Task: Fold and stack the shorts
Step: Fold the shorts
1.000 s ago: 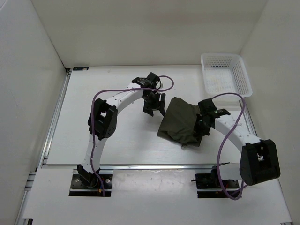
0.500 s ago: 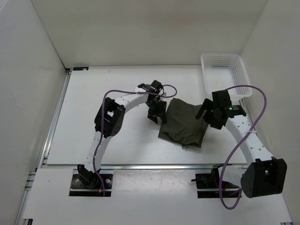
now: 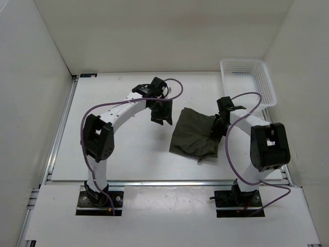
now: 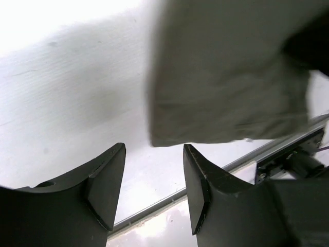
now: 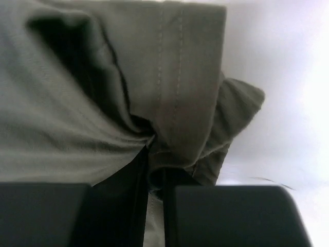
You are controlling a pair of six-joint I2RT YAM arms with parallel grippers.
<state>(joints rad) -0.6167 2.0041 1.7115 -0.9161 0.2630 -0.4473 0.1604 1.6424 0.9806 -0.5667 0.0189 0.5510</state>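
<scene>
The dark olive-green shorts (image 3: 194, 135) lie folded in a rumpled heap on the white table, right of centre. My right gripper (image 3: 220, 125) is at their right edge. In the right wrist view it (image 5: 154, 181) is shut on a bunched fold of the shorts (image 5: 103, 103), pinched between the two black fingers. My left gripper (image 3: 160, 110) is open and empty, just left of the shorts and apart from them. In the left wrist view its jaws (image 4: 154, 150) stand wide apart over bare table, with the shorts (image 4: 226, 77) beyond them.
A white plastic mesh basket (image 3: 224, 80) stands at the back right corner of the table. White walls close in the table at the back and both sides. A metal rail (image 3: 61, 128) runs along the left edge.
My left gripper has drawn back left, off the shorts' edge. My right arm has folded in and its gripper has come down onto the shorts' right edge. The shorts shifted slightly left.
</scene>
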